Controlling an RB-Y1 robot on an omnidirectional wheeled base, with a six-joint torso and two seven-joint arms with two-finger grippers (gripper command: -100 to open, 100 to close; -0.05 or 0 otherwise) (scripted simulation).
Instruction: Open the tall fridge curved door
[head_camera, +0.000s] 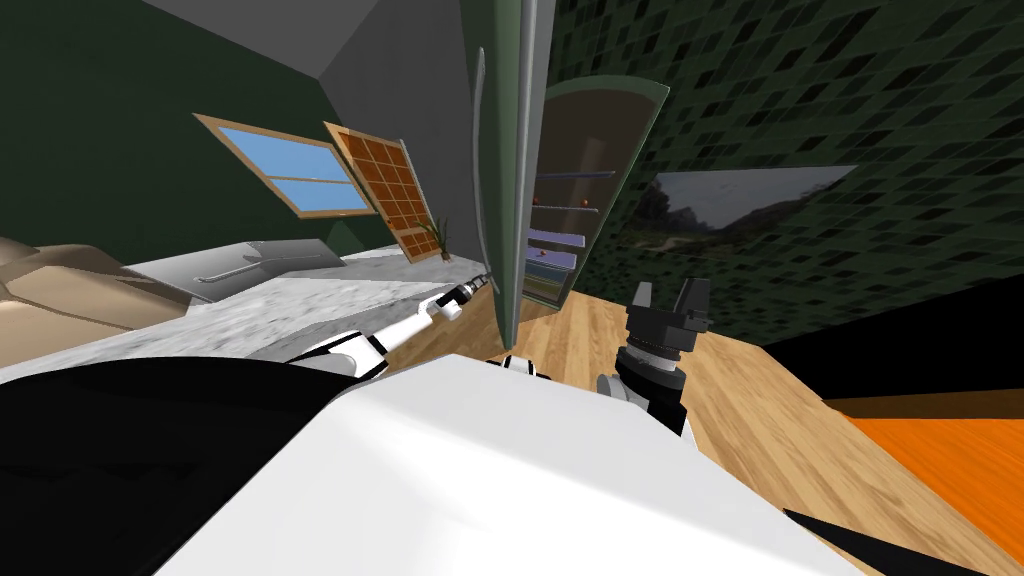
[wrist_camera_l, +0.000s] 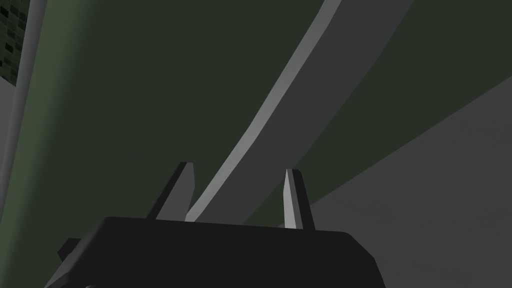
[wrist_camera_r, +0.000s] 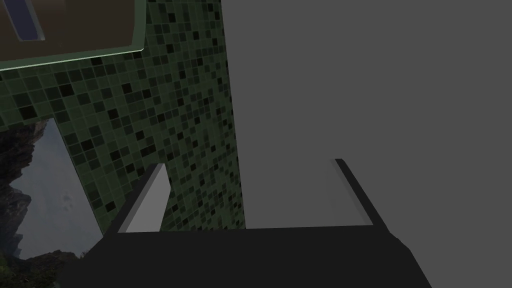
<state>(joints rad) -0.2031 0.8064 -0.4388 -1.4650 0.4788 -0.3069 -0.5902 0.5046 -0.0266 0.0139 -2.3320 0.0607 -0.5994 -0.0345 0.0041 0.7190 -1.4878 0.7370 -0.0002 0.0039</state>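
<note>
The tall fridge's dark green curved door (head_camera: 510, 230) stands swung open at my 12 o'clock, edge-on to me. The fridge's shelves (head_camera: 572, 205) show just past it at 1 o'clock. My left jaws are open around the door's long grey curved handle (wrist_camera_l: 280, 130) near its lower end, with one finger on each side of the bar. My right jaws are wide apart above the wood floor (head_camera: 760, 400) at 2 o'clock, gripping nothing and pointing at the green tiled wall (wrist_camera_r: 165, 110).
</note>
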